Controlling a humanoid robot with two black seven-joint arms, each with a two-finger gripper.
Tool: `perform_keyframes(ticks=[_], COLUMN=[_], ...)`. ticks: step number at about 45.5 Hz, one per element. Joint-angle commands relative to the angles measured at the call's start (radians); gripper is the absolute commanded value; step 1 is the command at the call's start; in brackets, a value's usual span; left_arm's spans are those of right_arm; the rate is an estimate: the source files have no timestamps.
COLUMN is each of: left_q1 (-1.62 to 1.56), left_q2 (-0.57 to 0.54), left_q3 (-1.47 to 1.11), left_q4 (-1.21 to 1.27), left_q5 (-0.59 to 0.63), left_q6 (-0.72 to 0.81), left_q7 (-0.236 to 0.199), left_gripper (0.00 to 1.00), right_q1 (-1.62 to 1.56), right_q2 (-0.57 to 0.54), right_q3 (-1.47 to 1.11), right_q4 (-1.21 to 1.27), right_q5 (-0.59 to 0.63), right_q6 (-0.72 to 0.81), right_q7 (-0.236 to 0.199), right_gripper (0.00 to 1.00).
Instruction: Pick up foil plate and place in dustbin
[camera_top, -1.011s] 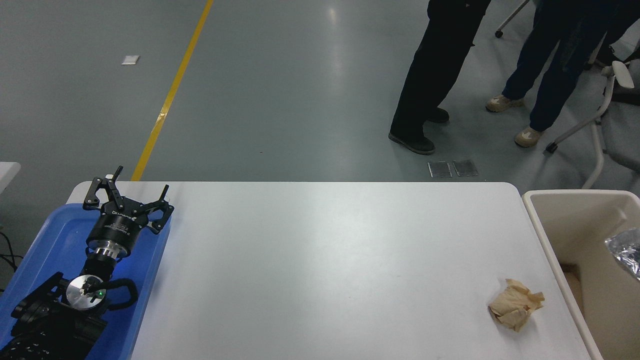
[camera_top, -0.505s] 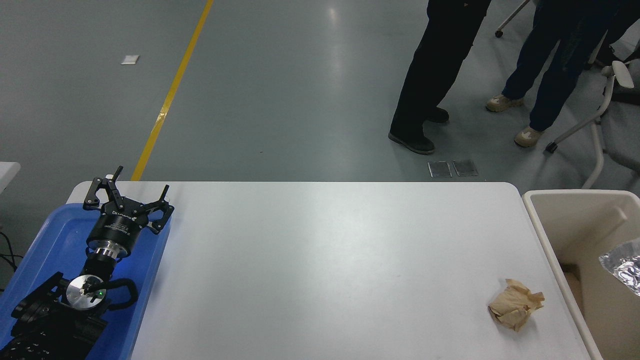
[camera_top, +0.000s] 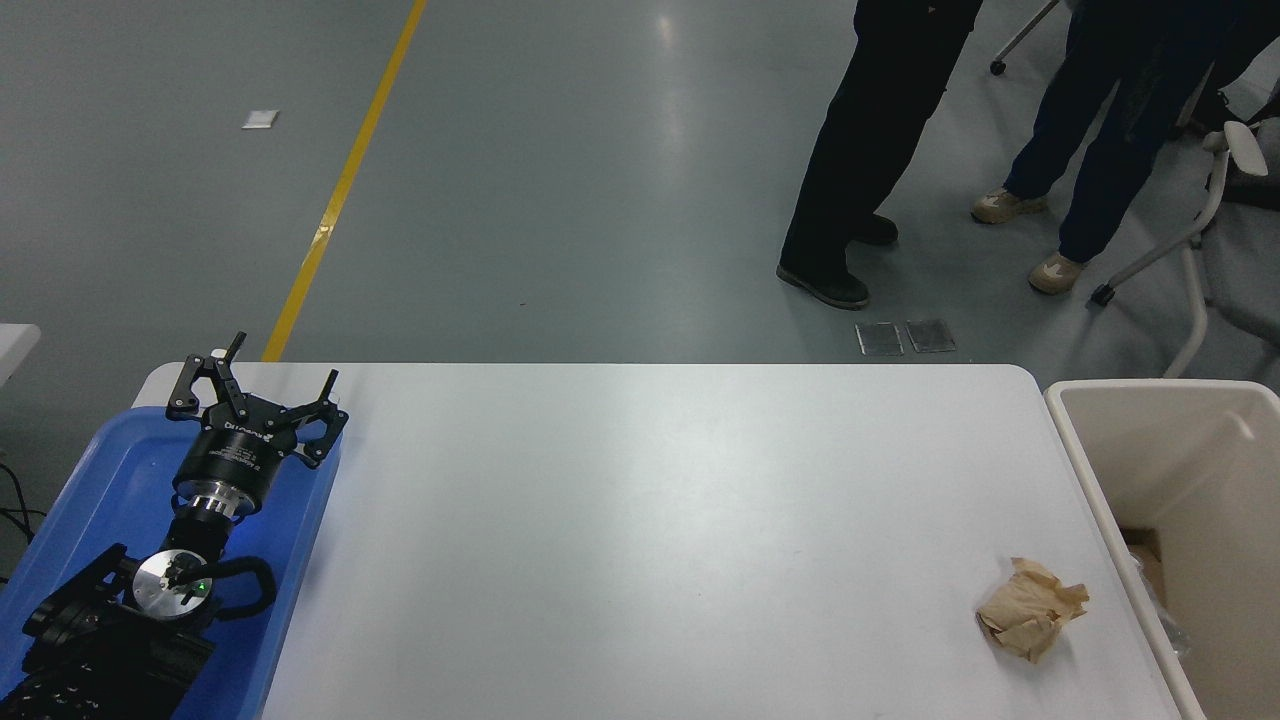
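The cream-beige dustbin (camera_top: 1100, 480) stands at the table's right edge, cut off by the picture's right side. The foil plate is partly in view. Its thin grey crinkled edge (camera_top: 1158, 600) shows low inside the bin. My left gripper (camera_top: 268, 378) is parked at the lower left over the blue tray, open and empty. My right arm and gripper are out of view.
A crumpled tan-brown paper ball (camera_top: 1030, 608) lies on the white table (camera_top: 650, 540) near the bin. A flat blue tray (camera_top: 110, 480) lies under the left arm. Two people's legs (camera_top: 860, 160) and a chair (camera_top: 1200, 220) are beyond the far side.
The shiny foil plate, seen above the bin at the right edge, sank lower and now lies in the bin, partly in view. The left arm and the paper ball have not moved.
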Motion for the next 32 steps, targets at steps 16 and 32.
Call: perform_keyframes(ticks=[16, 32], left_q1=[-0.002, 0.0], left_q2=[-0.001, 0.001], left_q3=[0.005, 0.003], left_q4=[0.0, 0.0], left_q5=[0.0, 0.0], left_q6=[0.0, 0.0], left_q7=[0.0, 0.0], left_gripper=[0.99, 0.99], right_q1=[0.789, 1.163], right_q2=[-0.067, 0.071], right_q3=[-0.509, -0.537], right_q4=[0.928, 1.092], right_q5=[-0.001, -0.002], right_q6=[0.028, 0.613], right_q7=[-0.002, -0.002], right_gripper=[1.0, 1.0])
